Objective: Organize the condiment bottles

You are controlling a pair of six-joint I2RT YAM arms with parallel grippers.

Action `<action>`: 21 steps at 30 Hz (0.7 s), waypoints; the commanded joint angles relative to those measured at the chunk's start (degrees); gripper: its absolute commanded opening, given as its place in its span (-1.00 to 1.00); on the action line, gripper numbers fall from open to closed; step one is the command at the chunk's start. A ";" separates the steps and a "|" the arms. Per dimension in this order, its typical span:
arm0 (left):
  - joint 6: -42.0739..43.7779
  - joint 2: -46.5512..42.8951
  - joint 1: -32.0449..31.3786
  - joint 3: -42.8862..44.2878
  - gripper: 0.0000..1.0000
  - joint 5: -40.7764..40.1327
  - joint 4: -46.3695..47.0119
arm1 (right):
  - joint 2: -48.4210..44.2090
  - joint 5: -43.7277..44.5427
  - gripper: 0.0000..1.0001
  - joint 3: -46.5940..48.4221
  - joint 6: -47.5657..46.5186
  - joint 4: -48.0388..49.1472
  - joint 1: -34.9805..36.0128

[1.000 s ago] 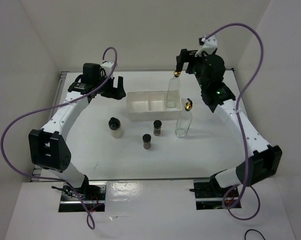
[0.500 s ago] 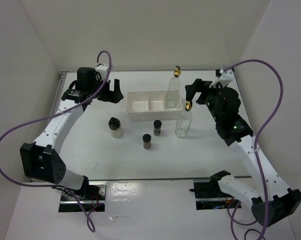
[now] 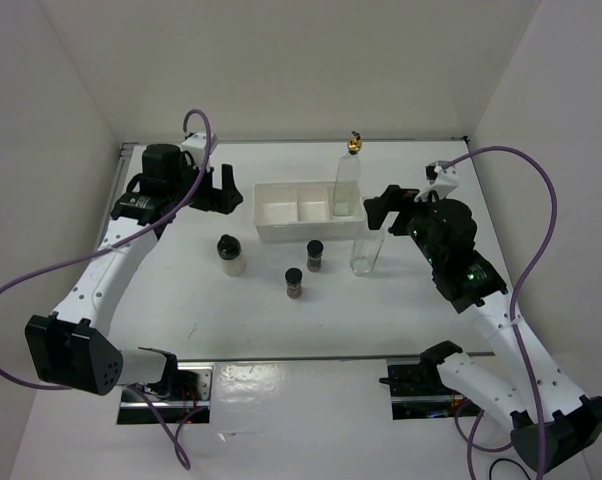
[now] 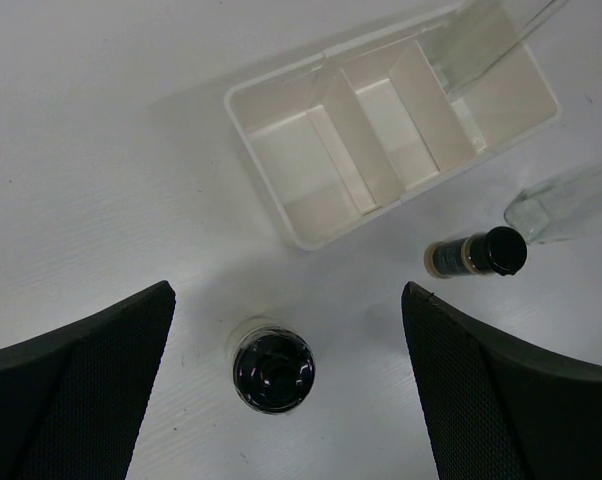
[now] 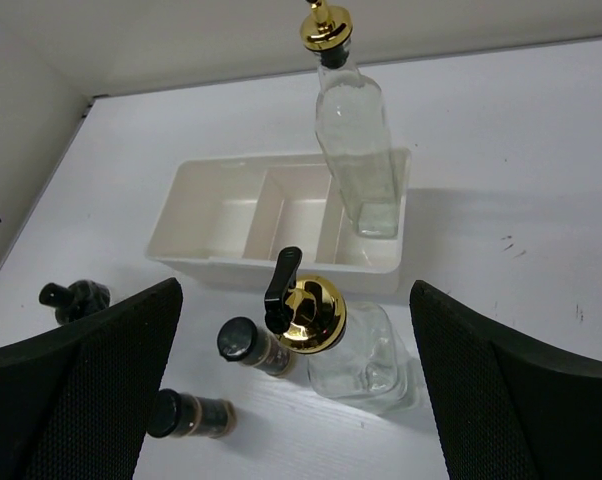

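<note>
Apparently empty, the nearer clear bottle (image 5: 369,362) wears a gold pourer (image 5: 308,311).

We see two tall bottles of clear, smooth glass: the far bottle (image 5: 359,150), standing in the tray, and the near bottle (image 5: 366,370). Each carries a pourer top (image 5: 319,308) of polished gold-coloured metal, mirror-bright; the near one has a matt black lever. The white tray (image 4: 281,215) looks like smooth plastic with a soft sheen. The whitish jar (image 4: 272,368) has a glossy black cap, and the small dark jars (image 5: 253,346) wear black caps that look like plastic. The table (image 4: 101,140) is white and matt, faintly scuffed. The finger pads (image 4: 91,400) of the left gripper (image 4: 286,295) are black with a fine rough grain. The left arm (image 3: 111,265) has a smooth white plastic shell.
</note>
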 commanded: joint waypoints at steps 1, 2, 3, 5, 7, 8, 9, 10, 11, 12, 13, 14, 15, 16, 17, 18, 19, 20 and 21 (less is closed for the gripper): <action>-0.93 -2.48 -0.18 -1.07 1.00 1.34 1.91 | -0.90 -1.20 0.97 -1.32 -1.09 -0.93 0.97; -0.93 -2.49 -0.18 -1.60 1.00 1.34 2.43 | -0.38 -1.20 0.97 -1.32 -1.10 -0.93 0.97; -0.93 -3.01 -0.18 -1.61 1.00 1.34 2.43 | -0.37 -0.60 0.97 -1.93 -1.71 -0.93 1.49; -0.93 -3.54 -0.18 -2.13 1.00 1.34 2.43 | -0.37 1.07 0.97 -2.46 -2.32 -0.93 1.50; -1.46 -4.24 -0.18 -2.66 1.00 1.34 2.43 | -0.37 1.69 0.97 -2.99 -2.85 -0.93 1.50; -1.46 -4.25 -0.18 -3.18 1.00 1.34 2.43 | 0.15 1.70 0.97 -2.99 -2.85 -0.24 1.50; -1.46 -4.25 -0.18 -3.19 1.00 1.34 2.43 | 0.16 1.70 0.97 -2.99 -2.86 -0.23 1.50; -1.46 -4.25 -0.18 -3.19 1.00 1.34 2.43 | 0.16 1.70 0.97 -2.99 -3.55 0.29 1.50; -1.46 -4.25 -0.18 -3.19 1.00 1.34 2.43 | 0.68 1.70 0.97 -2.99 -3.56 0.30 1.50; -1.46 -4.25 -0.18 -3.19 1.00 0.82 2.43 | 1.38 1.17 0.97 -2.99 -4.08 0.82 1.50; -1.46 -4.25 -0.18 -3.19 1.00 0.82 2.43 | 2.08 1.17 0.97 -2.99 -4.09 1.35 1.50; -1.46 -4.25 -0.18 -3.19 1.00 0.82 2.43 | 2.09 0.56 0.97 -2.99 -4.09 1.35 1.50; -1.46 -4.25 -0.18 -3.19 1.00 0.82 2.43 | 3.05 0.55 0.97 -2.99 -4.09 1.96 1.50; -1.46 -4.25 -0.18 -3.19 1.00 0.82 2.43 | 3.58 -0.06 0.97 -2.99 -4.61 2.66 1.50; -1.46 -4.25 -0.18 -2.67 1.00 0.82 2.43 | 4.71 -0.06 0.97 -2.99 -5.13 2.67 1.50; -1.46 -4.25 -0.18 -2.66 1.00 0.82 2.43 | 5.42 -0.67 0.97 -2.99 -5.14 2.67 2.10; -1.46 -3.73 -0.18 -2.66 1.00 0.82 2.43 | 5.95 -0.68 0.97 -2.47 -5.14 2.67 2.11; -1.46 -3.72 -0.18 -2.66 1.00 0.21 2.43 | 7.09 0.02 0.97 -2.47 -5.14 2.67 2.11; -1.46 -3.72 -0.18 -2.66 1.00 0.20 2.43 | 7.10 0.55 0.97 -2.47 -5.75 2.67 2.11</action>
